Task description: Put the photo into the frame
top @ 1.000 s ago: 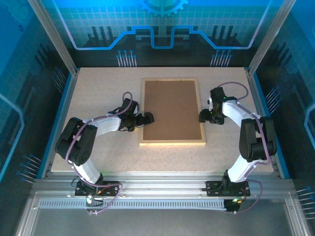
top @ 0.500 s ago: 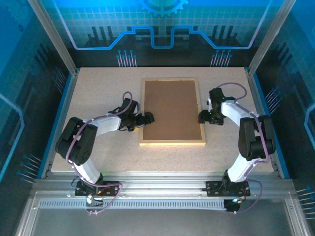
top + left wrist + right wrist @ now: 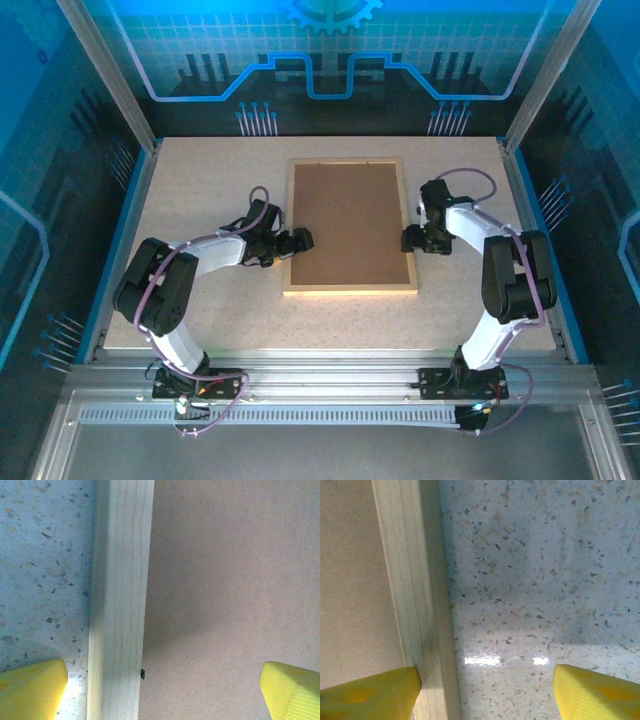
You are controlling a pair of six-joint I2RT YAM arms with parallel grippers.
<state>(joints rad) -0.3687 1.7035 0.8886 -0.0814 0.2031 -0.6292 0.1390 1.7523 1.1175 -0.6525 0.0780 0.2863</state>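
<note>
The frame (image 3: pixel 349 290) lies flat mid-table, its pale wooden rails around a brown backing board (image 3: pixel 348 222). The photo is hidden. My left gripper (image 3: pixel 300 240) is open over the left rail (image 3: pixel 120 600): one yellow finger (image 3: pixel 30 690) above the table, the other above the board (image 3: pixel 225 590), and the gripper (image 3: pixel 162 690) grips nothing. My right gripper (image 3: pixel 409 238) is open at the right rail (image 3: pixel 415 580). One of its fingers (image 3: pixel 370 692) sits against the rail's inner side over the board, the other over the table. The right gripper (image 3: pixel 485 692) holds nothing.
Speckled tabletop (image 3: pixel 535 555) surrounds the frame on all sides. Blue side walls (image 3: pixel 115 240) and an aluminium rail at the near edge (image 3: pixel 330 385) bound the workspace.
The right arm has edged slightly left toward the frame's right rail. The left arm and the frame have not moved.
</note>
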